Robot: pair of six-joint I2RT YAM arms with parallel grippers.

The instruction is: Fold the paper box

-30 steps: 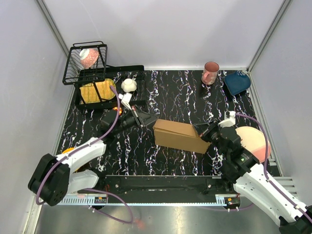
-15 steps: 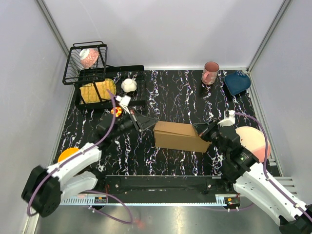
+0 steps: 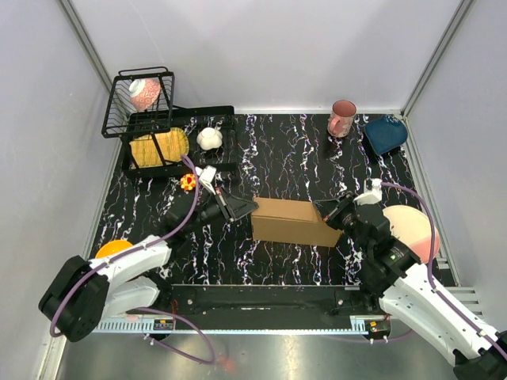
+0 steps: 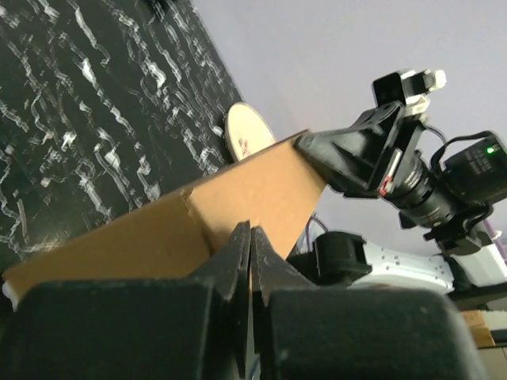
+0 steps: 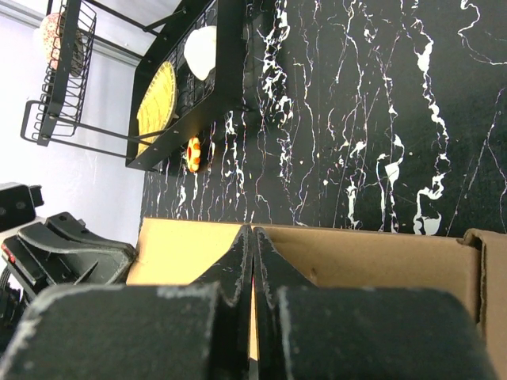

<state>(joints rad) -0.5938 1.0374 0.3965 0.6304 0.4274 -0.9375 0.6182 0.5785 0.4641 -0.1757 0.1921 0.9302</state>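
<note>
The paper box (image 3: 291, 222) is a plain brown cardboard box lying in the middle of the black marbled table. My left gripper (image 3: 250, 207) is shut and its tips sit against the box's left end. In the left wrist view the jaws (image 4: 250, 228) are closed, with brown cardboard (image 4: 158, 237) right behind them. My right gripper (image 3: 322, 210) is shut too, at the box's right end. Its closed tips (image 5: 252, 231) rest over the box's top face (image 5: 364, 257). Nothing shows between either pair of fingers.
A black wire rack (image 3: 158, 131) with a yellow item and a white ball (image 3: 209, 138) stands at the back left. A pink cup (image 3: 342, 118) and a blue dish (image 3: 386, 133) sit at the back right. A pink plate (image 3: 413, 229) lies under the right arm, and an orange disc (image 3: 111, 248) at the left.
My left gripper has swung slightly nearer, up against the box's left end. The box has turned slightly to lie more level. The right arm has barely moved.
</note>
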